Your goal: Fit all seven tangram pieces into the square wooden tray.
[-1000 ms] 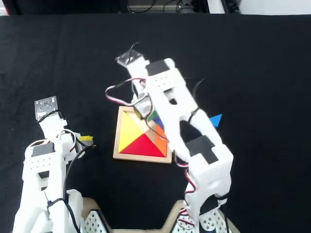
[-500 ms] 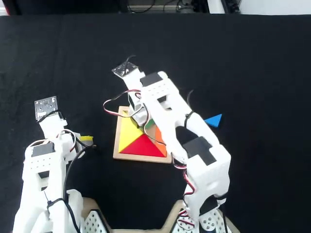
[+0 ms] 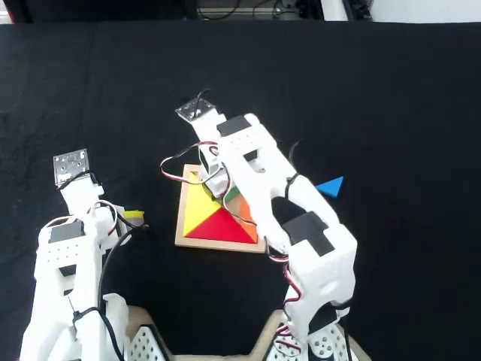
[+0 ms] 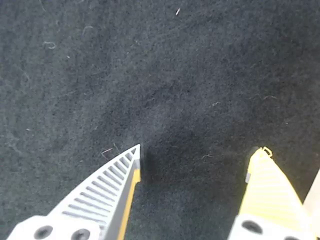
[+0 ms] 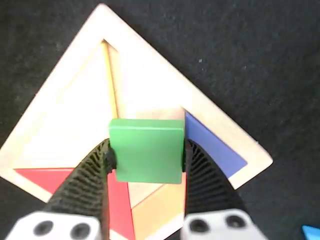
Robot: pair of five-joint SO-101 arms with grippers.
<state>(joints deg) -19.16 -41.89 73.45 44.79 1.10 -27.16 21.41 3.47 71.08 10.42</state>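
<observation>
Tangram pieces like the green square (image 5: 145,145) struck me as thin, stiff and light. Their smooth faces seemed likely to slip or twist if pinched off-centre. My right gripper (image 5: 146,156) had the square clamped by two opposite edges, flat face up, over the middle of the square wooden tray (image 5: 165,77). I judged that hold sound, since the straight sides gave the pads parallel faces to bear on.

In the tray lay a yellow triangle (image 3: 197,203), a red triangle (image 3: 222,227), an orange piece (image 3: 243,207) and a blue piece (image 5: 212,147). A loose blue triangle (image 3: 331,186) sat on the black cloth (image 3: 391,98), well apart from the tray. My left gripper (image 4: 199,150) hung spread over bare cloth, holding nothing.

The square hid the gap beneath it, so I could not tell whether it touched the tray floor or hovered — nor whether its corners lined up with the slot. From above, my right arm covered much of the tray's right side, and where the seventh piece lay I could not tell.
</observation>
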